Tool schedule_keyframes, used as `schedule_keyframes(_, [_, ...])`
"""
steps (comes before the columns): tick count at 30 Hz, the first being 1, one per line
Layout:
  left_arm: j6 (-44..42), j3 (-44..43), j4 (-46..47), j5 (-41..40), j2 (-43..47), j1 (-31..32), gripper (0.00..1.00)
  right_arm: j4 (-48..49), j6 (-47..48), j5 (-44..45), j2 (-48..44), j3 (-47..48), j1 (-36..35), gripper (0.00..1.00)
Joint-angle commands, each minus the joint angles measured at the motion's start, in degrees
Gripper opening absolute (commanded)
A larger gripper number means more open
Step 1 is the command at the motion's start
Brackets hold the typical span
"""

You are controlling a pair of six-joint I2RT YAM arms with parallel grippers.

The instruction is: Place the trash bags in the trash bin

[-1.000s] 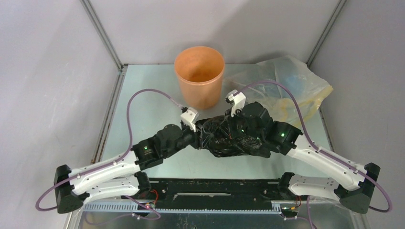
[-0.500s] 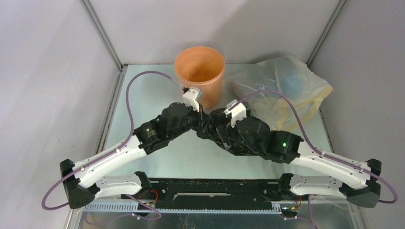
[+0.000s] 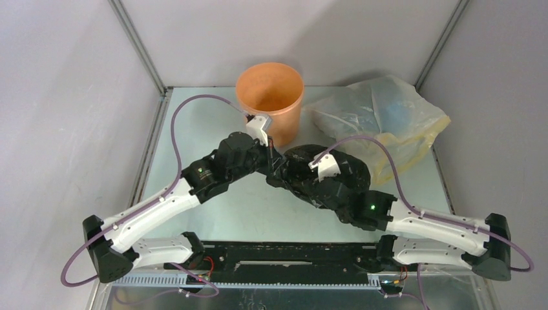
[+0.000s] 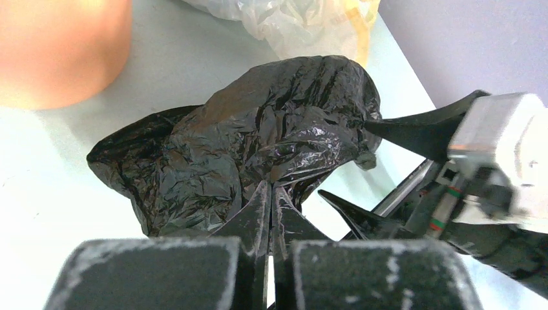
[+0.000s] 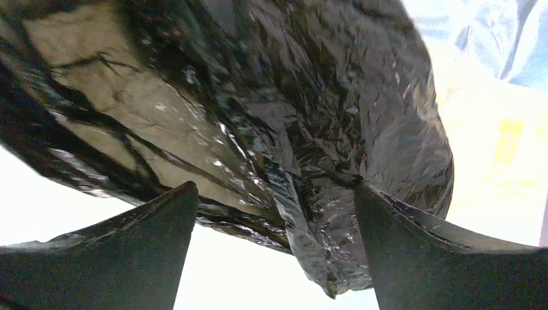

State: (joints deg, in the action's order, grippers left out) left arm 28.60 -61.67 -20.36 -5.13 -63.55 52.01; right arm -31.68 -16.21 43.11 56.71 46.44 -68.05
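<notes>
Black, glossy and thoroughly crinkled, the trash bag is bunched into a lump near the middle of the table, just in front of the trash bin and outside it. The bin stands upright, a smooth orange bucket with its mouth open to the overhead camera. To its right lies a translucent yellowish bag.

From above, both wrists crowd over the black plastic and hide the fingers. The wrist cameras show them. On the left one, the left gripper has its fingers pressed together with a fold of the bag pinched between them. The bag swells up beyond them, its ridges catching the light. The same view shows the other arm's two dark fingers spread, the upper tip touching the bag's right side. On the right wrist camera, the right gripper stands wide apart with a twisted fold of the bag hanging in the gap, not clamped. Whether the bag is clear of the table I cannot tell.
</notes>
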Motion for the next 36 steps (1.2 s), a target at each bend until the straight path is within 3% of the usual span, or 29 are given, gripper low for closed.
schedule_keyframes(1, [1.09,-1.31,0.19,1.77,1.59,-1.11,0.0,3.65,-4.66,5.55,2.05,-2.48,2.58,0.93])
schedule_keyframes(10, [0.04,0.22,-2.56,-0.45,4.31,-3.26,0.0,4.54,-4.12,2.4,-4.92,-4.86,11.53,0.56])
schedule_keyframes(17, [-1.41,-1.69,-5.39,-1.52,4.9,-4.85,0.0,3.9,-0.98,-6.03,-13.23,-2.19,13.63,0.02])
schedule_keyframes(27, [-5.45,-16.61,-9.74,2.48,3.7,-6.54,0.0,2.55,6.27,-14.66,-11.38,19.04,15.74,0.0])
schedule_keyframes(36, [-5.67,-33.48,-10.83,8.1,0.61,-12.31,0.0,8.47,12.27,-18.8,-4.94,35.45,17.56,0.0])
